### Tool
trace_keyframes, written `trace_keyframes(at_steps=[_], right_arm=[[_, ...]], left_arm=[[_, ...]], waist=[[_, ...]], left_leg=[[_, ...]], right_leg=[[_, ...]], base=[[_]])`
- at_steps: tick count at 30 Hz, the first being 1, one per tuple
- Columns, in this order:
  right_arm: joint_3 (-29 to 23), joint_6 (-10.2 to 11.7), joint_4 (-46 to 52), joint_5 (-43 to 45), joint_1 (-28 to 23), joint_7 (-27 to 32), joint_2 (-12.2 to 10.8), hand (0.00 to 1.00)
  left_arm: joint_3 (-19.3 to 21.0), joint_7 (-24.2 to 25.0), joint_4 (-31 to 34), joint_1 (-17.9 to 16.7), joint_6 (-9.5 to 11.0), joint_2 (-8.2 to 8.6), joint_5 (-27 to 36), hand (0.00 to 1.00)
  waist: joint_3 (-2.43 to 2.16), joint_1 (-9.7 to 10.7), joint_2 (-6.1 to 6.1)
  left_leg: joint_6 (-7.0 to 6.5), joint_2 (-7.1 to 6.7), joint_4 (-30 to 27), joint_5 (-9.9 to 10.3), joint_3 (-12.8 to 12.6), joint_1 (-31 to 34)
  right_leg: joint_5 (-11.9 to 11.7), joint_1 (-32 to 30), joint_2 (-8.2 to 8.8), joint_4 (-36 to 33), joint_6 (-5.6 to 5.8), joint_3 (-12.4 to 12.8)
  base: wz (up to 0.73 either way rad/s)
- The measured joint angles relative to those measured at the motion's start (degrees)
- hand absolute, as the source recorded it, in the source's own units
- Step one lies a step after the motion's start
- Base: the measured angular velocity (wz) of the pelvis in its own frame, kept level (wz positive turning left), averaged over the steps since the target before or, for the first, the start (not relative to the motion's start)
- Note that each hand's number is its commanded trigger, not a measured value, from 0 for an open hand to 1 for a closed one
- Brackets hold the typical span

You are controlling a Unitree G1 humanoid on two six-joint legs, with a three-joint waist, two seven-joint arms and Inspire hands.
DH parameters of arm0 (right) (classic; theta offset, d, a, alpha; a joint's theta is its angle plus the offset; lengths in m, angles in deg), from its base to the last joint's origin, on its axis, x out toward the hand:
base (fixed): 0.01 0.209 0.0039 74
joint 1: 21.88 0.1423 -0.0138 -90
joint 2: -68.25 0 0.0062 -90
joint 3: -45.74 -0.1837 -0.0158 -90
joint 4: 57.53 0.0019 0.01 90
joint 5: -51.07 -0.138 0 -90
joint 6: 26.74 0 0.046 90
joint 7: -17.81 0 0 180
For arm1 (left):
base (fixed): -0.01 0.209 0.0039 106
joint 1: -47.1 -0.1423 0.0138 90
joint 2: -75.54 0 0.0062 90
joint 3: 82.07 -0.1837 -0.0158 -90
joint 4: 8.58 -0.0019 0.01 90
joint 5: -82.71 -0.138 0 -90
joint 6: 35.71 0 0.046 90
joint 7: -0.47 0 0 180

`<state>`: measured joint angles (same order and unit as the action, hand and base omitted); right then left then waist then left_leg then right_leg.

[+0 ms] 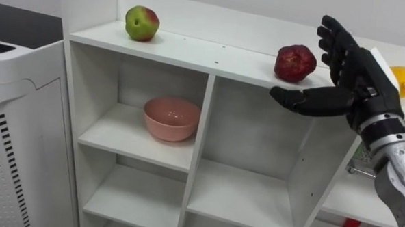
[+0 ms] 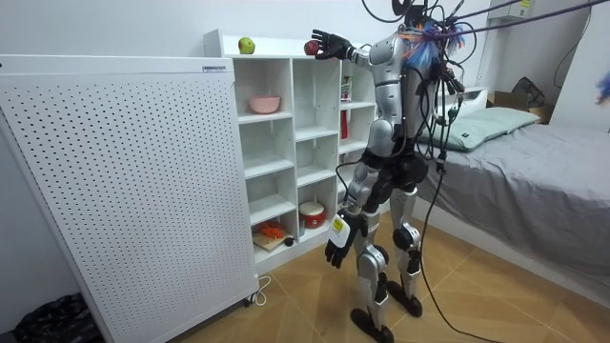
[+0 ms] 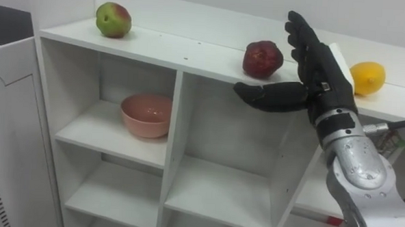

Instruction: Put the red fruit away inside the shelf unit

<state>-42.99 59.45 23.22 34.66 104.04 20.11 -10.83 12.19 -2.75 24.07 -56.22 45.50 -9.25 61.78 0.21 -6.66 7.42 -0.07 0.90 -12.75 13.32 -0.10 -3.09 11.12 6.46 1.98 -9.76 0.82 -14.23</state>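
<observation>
On the top of the white closet (image 1: 191, 55) lie three fruits: a green-red apple (image 1: 142, 23) at the left, a dark red fruit (image 1: 295, 63) in the middle and a yellow-orange fruit (image 1: 404, 80) at the right. My right hand (image 1: 344, 75) is raised just right of the dark red fruit, open, with straight fingers pointing up and the thumb stretched out below the fruit; it holds nothing. In the room view my left hand (image 2: 336, 250) hangs by my thigh.
A pink bowl (image 1: 171, 118) sits in the upper left compartment. The compartments below and to its right are bare. A white perforated panel (image 1: 13, 139) stands left of the closet. A bed (image 2: 534, 152) lies behind me in the room view.
</observation>
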Motion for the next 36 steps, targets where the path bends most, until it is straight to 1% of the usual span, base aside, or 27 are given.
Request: trace_keyframes(at_steps=[3, 8, 25, 26, 27, 28, 29, 32, 36], right_arm=[[0.0, 0.0, 0.0, -0.8, 0.4, -1.0, 0.4, 0.0], [0.0, 0.0, -0.2, -1.2, 0.5, -1.9, 0.5, 0.0], [0.0, 0.1, -1.0, -1.2, 1.0, -3.7, 0.6, 0.0], [0.1, 0.1, -1.0, -1.2, 1.0, -3.7, 0.6, 0.2], [0.2, 0.1, -1.0, -1.2, 1.0, -3.7, 0.6, 0.55], [0.3, 0.1, -1.0, -1.2, 1.0, -3.7, 0.6, 0.95], [0.4, 0.1, -1.0, -1.2, 1.0, -3.7, 0.6, 1.0], [1.0, 0.1, -1.1, -1.2, 1.0, -3.6, 0.7, 1.0], [1.5, 0.1, -1.1, -1.2, 1.1, -2.9, 0.7, 1.0]], left_arm=[[0.0, 0.0, 0.0, 0.0, 0.0, 0.0, 0.0, 0.0], [0.0, 0.0, 0.0, 0.0, 0.0, 0.0, 0.0, 0.0], [0.0, 0.2, 0.0, 0.0, -0.1, -0.01, 0.0, 0.0], [-0.1, 0.2, 0.0, 0.0, -0.1, -0.01, 0.0, 0.0], [-0.1, 0.2, 0.0, 0.0, -0.1, -0.01, 0.1, 0.0], [-0.1, 0.2, 0.0, -0.1, -0.1, -0.02, 0.1, 0.0], [-0.1, 0.2, 0.0, -0.1, -0.1, -0.04, 0.1, 0.0], [-0.1, 0.2, 0.0, -0.1, -0.1, -0.09, 0.1, 0.0], [-0.1, 0.2, 0.0, 0.0, -0.1, -0.18, 0.1, 0.0]], waist=[[-0.24, -0.2, -0.41], [-0.27, -0.3, -0.89], [-0.29, -0.3, -0.85], [-0.29, -0.3, -0.83], [-0.29, -0.3, -0.82], [-0.27, -0.3, -0.77], [-0.21, -0.3, -0.67], [-0.11, -0.3, -0.33], [-0.09, -0.5, 0.11]], left_leg=[[0.0, 0.0, 0.0, 0.0, 0.0, 0.1], [0.01, -0.01, 0.0, 0.0, 0.0, -0.2], [0.03, -0.02, -0.1, 0.0, 0.2, 0.0], [0.03, -0.02, -0.1, 0.0, 0.2, 0.0], [0.03, -0.02, -0.1, 0.0, 0.2, -0.1], [0.03, -0.02, 0.0, 0.0, 0.2, -0.2], [0.04, -0.02, 0.0, 0.0, 0.2, -0.3], [0.04, -0.02, 0.0, 0.0, 0.2, -0.4], [0.04, -0.02, 0.0, 0.0, 0.2, -0.5]], right_leg=[[0.0, -0.1, 0.01, 0.0, -0.01, 0.0], [0.0, 0.0, 0.02, 0.0, -0.01, 0.1], [0.0, 0.0, 0.01, 0.0, -0.01, -0.1], [0.0, 0.0, 0.01, 0.0, -0.01, 0.0], [0.0, 0.1, 0.01, 0.0, -0.01, 0.0], [0.0, 0.1, 0.01, 0.0, -0.01, 0.0], [0.0, 0.2, 0.01, 0.0, -0.01, 0.0], [0.0, 0.3, 0.01, 0.0, -0.01, 0.0], [0.0, 0.4, 0.02, 0.0, -0.01, 0.0]], base=[[0.0], [0.0], [0.0], [0.0], [0.0], [0.0], [0.0], [0.0], [0.0]])
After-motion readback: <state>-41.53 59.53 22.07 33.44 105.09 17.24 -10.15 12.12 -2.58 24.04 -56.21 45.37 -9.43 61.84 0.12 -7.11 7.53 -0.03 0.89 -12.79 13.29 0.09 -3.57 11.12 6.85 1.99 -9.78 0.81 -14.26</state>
